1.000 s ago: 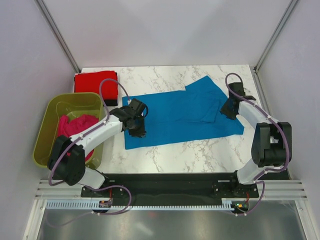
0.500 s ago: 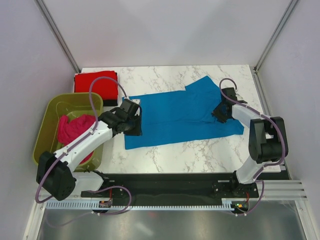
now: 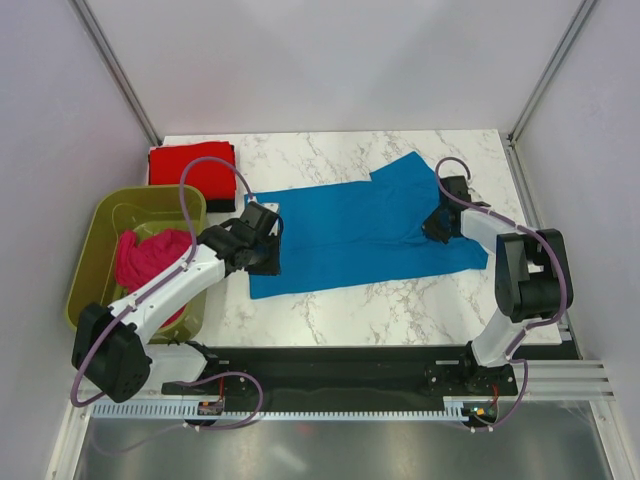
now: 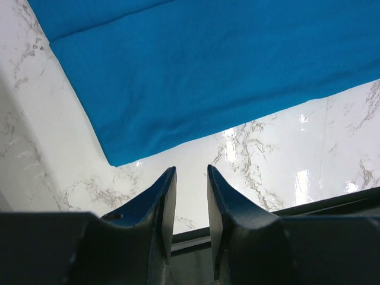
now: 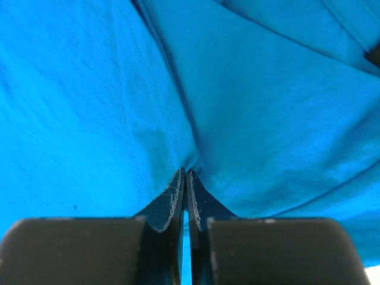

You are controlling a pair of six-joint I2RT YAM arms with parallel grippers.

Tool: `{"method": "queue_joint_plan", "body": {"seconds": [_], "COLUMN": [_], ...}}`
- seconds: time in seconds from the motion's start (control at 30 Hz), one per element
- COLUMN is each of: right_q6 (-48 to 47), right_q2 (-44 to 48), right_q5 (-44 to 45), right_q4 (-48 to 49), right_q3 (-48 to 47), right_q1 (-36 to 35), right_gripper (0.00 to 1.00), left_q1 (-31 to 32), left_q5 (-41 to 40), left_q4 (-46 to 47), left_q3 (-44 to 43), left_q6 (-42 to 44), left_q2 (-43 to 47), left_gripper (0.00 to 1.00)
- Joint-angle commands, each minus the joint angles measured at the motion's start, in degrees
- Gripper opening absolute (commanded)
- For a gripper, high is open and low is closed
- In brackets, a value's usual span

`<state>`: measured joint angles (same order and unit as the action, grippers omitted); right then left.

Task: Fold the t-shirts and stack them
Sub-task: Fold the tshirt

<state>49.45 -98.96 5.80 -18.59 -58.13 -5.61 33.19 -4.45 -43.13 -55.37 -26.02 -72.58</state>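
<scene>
Your right end effector has closed, pinching the blue t-shirt; left end effector hovers spread beside its corner. Limp cloth: grip hems.

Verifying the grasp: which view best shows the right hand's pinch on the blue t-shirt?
Right wrist: the right hand is close up, fingers closed with the blue t-shirt puckering at the tips. Top external shows it small from above, jaws hidden. Left wrist shows only the shirt's corner, not that hand.
</scene>
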Motion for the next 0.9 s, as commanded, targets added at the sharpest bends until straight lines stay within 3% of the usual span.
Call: {"method": "queue_joint_plan", "body": {"seconds": [0.0,0.2,0.73,0.83,0.87], "right_q6": [-1.54,-5.50,-15.70,-17.97,-18.60], "right_q2": [1.22,-1.58,-9.58,-10.55,-10.82], "right_q5": [-1.23,-5.62,-7.21,-7.39,-7.04], "right_q4": [4.34,7.77,7.87,6.64,5.42], "right_q3": [-1.20,-4.53,-14.90,-16.31,-17.01], "right_q1": [-0.72,-2.30,-8.28,-9.33,-9.60], "right_gripper": [0.07,0.01,0.01,0.06,0.14], "left_q1": [0.03,0.03,0.03,0.03,0.03], "left_q5": [-1.00,-0.56,-0.39,0.05,0.31], "left_q4": [0.95,1.21,1.30,1.39,1.47], "left_q3": [0.09,0.09,0.44,0.44,0.44], "left_q6": [1.76,1.59,1.76,1.76,1.85], "left_q2": [0.77,1.03,0.86,0.86,0.86], "left_gripper": [0.35,0.35,0.35,0.36,0.36]}}
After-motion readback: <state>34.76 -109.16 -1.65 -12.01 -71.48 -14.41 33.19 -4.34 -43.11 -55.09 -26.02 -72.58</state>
